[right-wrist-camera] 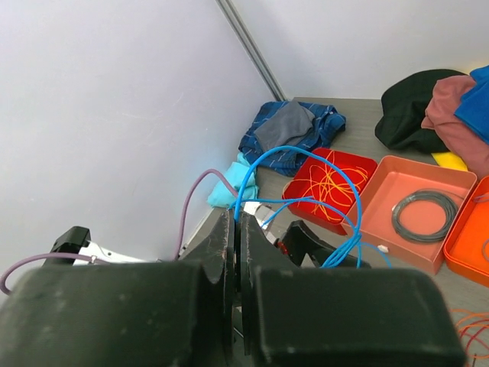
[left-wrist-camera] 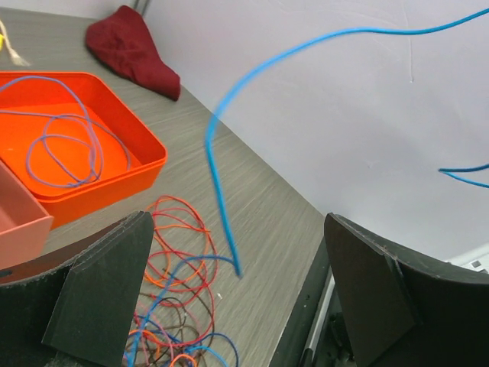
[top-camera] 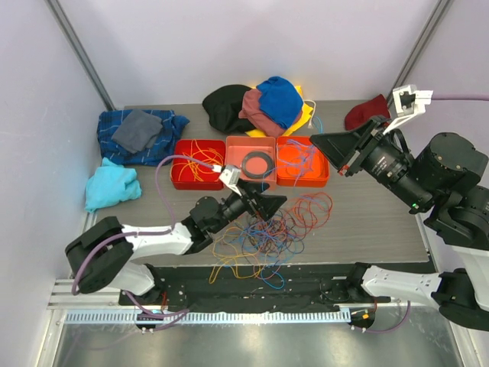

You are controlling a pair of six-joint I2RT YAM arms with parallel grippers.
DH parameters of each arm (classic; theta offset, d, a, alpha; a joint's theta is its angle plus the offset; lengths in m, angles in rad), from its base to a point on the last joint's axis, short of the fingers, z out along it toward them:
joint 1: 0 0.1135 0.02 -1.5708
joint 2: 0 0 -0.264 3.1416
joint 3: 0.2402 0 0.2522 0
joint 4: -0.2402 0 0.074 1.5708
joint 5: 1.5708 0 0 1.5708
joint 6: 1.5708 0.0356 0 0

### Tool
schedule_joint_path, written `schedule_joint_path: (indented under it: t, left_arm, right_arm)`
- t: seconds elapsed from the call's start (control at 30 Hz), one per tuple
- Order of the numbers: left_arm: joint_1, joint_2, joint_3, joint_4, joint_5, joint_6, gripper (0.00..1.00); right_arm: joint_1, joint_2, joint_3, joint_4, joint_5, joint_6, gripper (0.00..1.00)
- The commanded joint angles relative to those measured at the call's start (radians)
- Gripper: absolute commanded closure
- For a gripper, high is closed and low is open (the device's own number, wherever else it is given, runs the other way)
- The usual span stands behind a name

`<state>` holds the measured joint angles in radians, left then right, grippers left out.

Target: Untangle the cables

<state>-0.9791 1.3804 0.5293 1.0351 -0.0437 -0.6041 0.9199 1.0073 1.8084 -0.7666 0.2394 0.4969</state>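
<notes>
the grey table (top-camera: 367, 222) is carrying everything, and i'm placing it all off the middle tray (top-camera: 235, 176). the right arm (top-camera: 428, 172) is reaching in high from the right of that tray, and the left arm (top-camera: 153, 241) is stretching in low from its near left. clothes are lying in a heap (top-camera: 260, 103) behind the tray, with a plaid cloth (top-camera: 141, 134) and a teal cloth (top-camera: 111, 187) off to its left and a dark red cloth (top-camera: 365, 112) back to its right. the big tangle of cables (top-camera: 267, 233) is sprawling on the table just in front of the tray. a red tray (top-camera: 183, 180) is sitting right beside its left side, holding orange cables (top-camera: 200, 164), and an orange tray (top-camera: 317, 177) is sitting right beside its right side, holding a purple cable (top-camera: 302, 157). a blue cable (left-wrist-camera: 218, 183) is running up out of the tangle toward the right. the right gripper (right-wrist-camera: 235, 237) is pinching that blue cable, fingers pressed together, raised to the right of the tray. the left gripper (left-wrist-camera: 237, 245) is hanging wide open, holding nothing, over the tangle in front of the tray. a black ring (top-camera: 244, 163) is lying inside the middle tray.
</notes>
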Motion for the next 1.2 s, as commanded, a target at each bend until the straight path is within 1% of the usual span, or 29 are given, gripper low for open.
schedule_joint_path:
  t: [0.0,0.03,0.1,0.13,0.17,0.2,0.23,0.27,0.3,0.37,0.4,0.43,0.47,0.53,0.57,0.67,0.73,0.8,0.83,0.9,0.97,1.0,1.07,1.1,1.13,1.17]
  left_arm:
    - [-0.007,0.057,0.064,0.135,0.030,-0.019,0.00]
    - [-0.007,0.069,0.069,0.138,0.030,-0.022,0.00]
    - [-0.007,0.095,0.081,0.138,0.025,-0.026,0.15]
    - [-0.006,0.100,0.086,0.138,0.024,-0.029,0.24]
    - [-0.007,0.098,0.089,0.134,0.024,-0.036,0.48]
    - [-0.006,0.091,0.090,0.099,0.013,-0.039,0.64]
    - [-0.006,0.080,0.093,0.062,0.001,-0.039,0.96]
    - [-0.006,0.059,0.100,0.010,-0.025,-0.039,1.00]
    - [-0.007,0.016,0.112,-0.156,-0.072,-0.033,1.00]
    - [-0.006,-0.032,0.126,-0.312,-0.139,-0.023,1.00]
    - [0.000,-0.065,0.126,-0.434,-0.165,-0.026,1.00]
    - [0.009,-0.079,0.126,-0.490,-0.188,-0.036,1.00]
    - [0.019,-0.093,0.101,-0.525,-0.182,-0.048,1.00]
    - [0.040,-0.144,0.046,-0.508,-0.165,-0.077,1.00]
    - [0.040,-0.165,-0.006,-0.450,-0.171,-0.086,1.00]
    - [0.040,-0.214,-0.066,-0.356,-0.182,-0.092,1.00]
    - [0.040,-0.228,-0.042,-0.403,-0.173,-0.068,1.00]
    - [0.040,-0.233,-0.005,-0.519,-0.214,-0.063,1.00]
    - [0.042,-0.236,-0.011,-0.526,-0.225,-0.065,1.00]
    - [0.040,-0.250,-0.034,-0.477,-0.240,-0.077,1.00]
    - [0.040,-0.251,-0.057,-0.461,-0.232,-0.080,1.00]
    - [0.040,-0.248,-0.045,-0.487,-0.239,-0.079,1.00]
    - [0.040,-0.238,0.007,-0.649,-0.281,-0.085,1.00]
    - [0.040,-0.225,0.020,-0.705,-0.332,-0.097,1.00]
    - [0.045,-0.222,0.027,-0.790,-0.344,-0.105,1.00]
    - [0.046,-0.219,0.028,-0.825,-0.354,-0.115,1.00]
  right_arm:
    - [0.002,0.016,0.037,0.024,-0.029,0.005,0.99]
    - [0.004,0.016,0.039,0.021,-0.029,0.005,0.99]
    - [0.004,0.019,0.045,0.015,-0.026,0.002,0.99]
    - [0.004,0.020,0.046,0.012,-0.020,0.000,0.99]
    - [0.004,0.016,0.048,0.007,-0.012,-0.003,0.99]
    - [0.004,0.013,0.046,0.001,0.009,-0.011,0.99]
    - [0.002,0.010,0.045,0.000,0.020,-0.014,0.99]
    - [0.004,0.005,0.042,-0.002,0.029,-0.017,0.99]
    - [0.002,-0.002,0.039,-0.002,0.049,-0.020,0.99]
    - [0.002,-0.009,0.032,0.001,0.067,-0.029,0.99]
    - [0.004,-0.013,0.029,0.006,0.078,-0.032,0.99]
    - [0.004,-0.018,0.025,0.010,0.089,-0.038,0.99]
    - [0.004,-0.019,0.016,0.015,0.090,-0.041,0.99]
    - [0.004,-0.027,0.005,0.029,0.086,-0.043,0.99]
    - [0.004,-0.029,-0.009,0.039,0.081,-0.041,0.99]
    - [0.004,-0.026,-0.018,0.052,0.061,-0.032,0.99]
    - [0.002,-0.024,-0.017,0.053,0.054,-0.029,0.99]
    - [0.004,-0.026,-0.008,0.053,0.057,-0.031,0.99]
    - [0.004,-0.026,-0.003,0.052,0.057,-0.032,0.99]
    - [0.004,-0.027,0.006,0.046,0.054,-0.029,0.99]
    - [0.004,-0.032,0.005,0.044,0.054,-0.026,0.99]
    - [0.002,-0.033,0.006,0.044,0.057,-0.024,0.99]
    - [0.004,-0.036,0.025,0.036,0.066,-0.032,0.99]
    - [0.004,-0.036,0.038,0.033,0.080,-0.037,0.99]
    - [0.004,-0.036,0.052,0.027,0.090,-0.049,0.99]
    - [0.004,-0.038,0.081,0.020,0.101,-0.058,0.99]
